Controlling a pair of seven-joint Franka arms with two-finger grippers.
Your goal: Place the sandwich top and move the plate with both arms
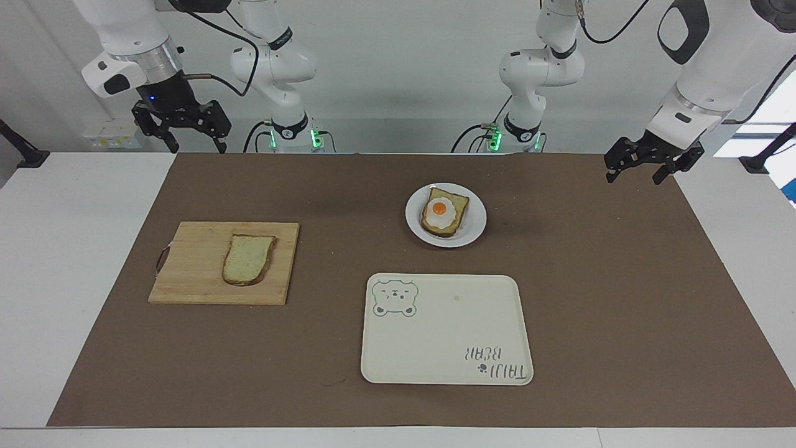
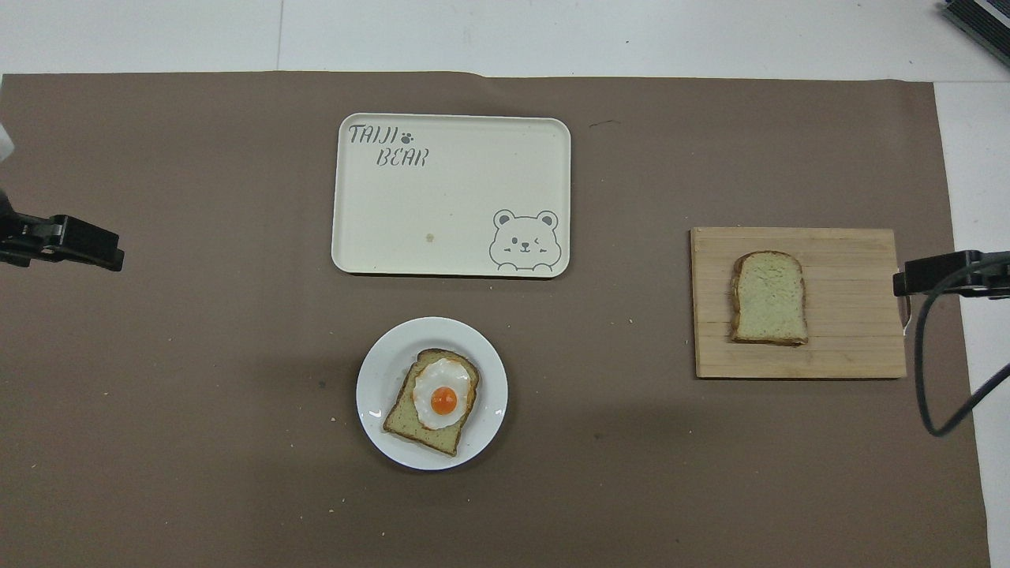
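Observation:
The sandwich top (image 1: 247, 259) (image 2: 769, 297), a plain pale slice with brown crust, lies flat on a wooden cutting board (image 1: 193, 274) (image 2: 852, 331) toward the right arm's end. The small white plate (image 1: 414, 216) (image 2: 375, 386) sits mid-table and carries a bread slice with a fried egg (image 1: 442, 210) (image 2: 439, 397). My right gripper (image 1: 197, 148) (image 2: 939, 276) hangs open and empty over the mat's side edge at its own end. My left gripper (image 1: 633, 179) (image 2: 79, 244) hangs open and empty over the mat's edge at the other end. Neither touches anything.
A cream rectangular tray (image 1: 448, 336) (image 2: 450, 205) with a bear drawing lies farther from the robots than the plate. A brown mat (image 1: 622, 298) covers most of the white table. A black cable (image 2: 931, 379) loops beside the board.

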